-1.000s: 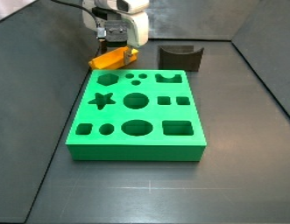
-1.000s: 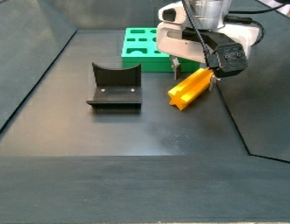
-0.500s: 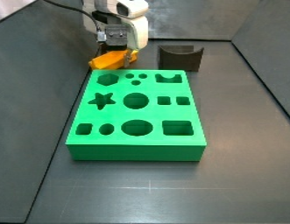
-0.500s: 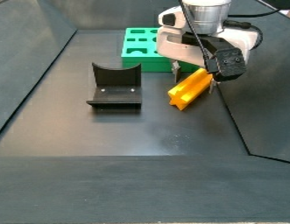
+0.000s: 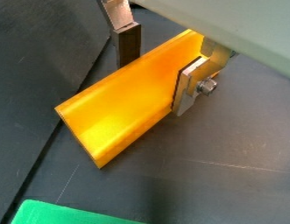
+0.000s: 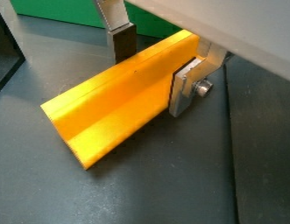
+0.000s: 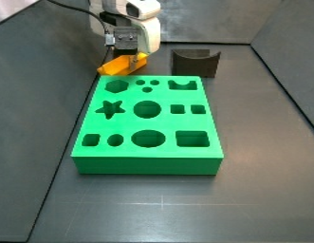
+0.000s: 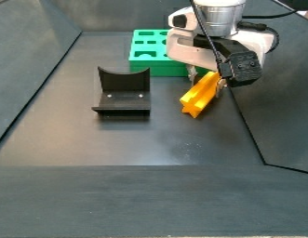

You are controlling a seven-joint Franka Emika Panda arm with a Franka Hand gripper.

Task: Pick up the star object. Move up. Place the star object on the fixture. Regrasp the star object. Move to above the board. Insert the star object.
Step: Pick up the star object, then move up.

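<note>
The star object (image 5: 126, 103) (image 6: 112, 109) is a long yellow-orange prism between my gripper's fingers in both wrist views. My gripper (image 5: 159, 63) (image 6: 155, 63) is shut on it: the dark pad (image 5: 130, 42) presses one long side and the silver plate (image 5: 190, 84) the opposite side. In both side views the gripper (image 7: 119, 55) (image 8: 204, 76) stands over the star object (image 7: 118, 65) (image 8: 196, 97), close to the green board (image 7: 146, 164) (image 8: 143, 59). The prism sits low at the dark floor. The fixture (image 7: 194, 61) (image 8: 121, 90) stands apart from it.
Dark sloping walls enclose the floor at the left, right and back in both side views. The board's near edge (image 5: 65, 214) (image 6: 65, 22) shows close to the star object in both wrist views. The board has star, round, square and hexagon holes.
The star object has turned slightly, lying more in line with the gripper than a second ago. The fingers have come in against its sides. The arm has barely shifted.
</note>
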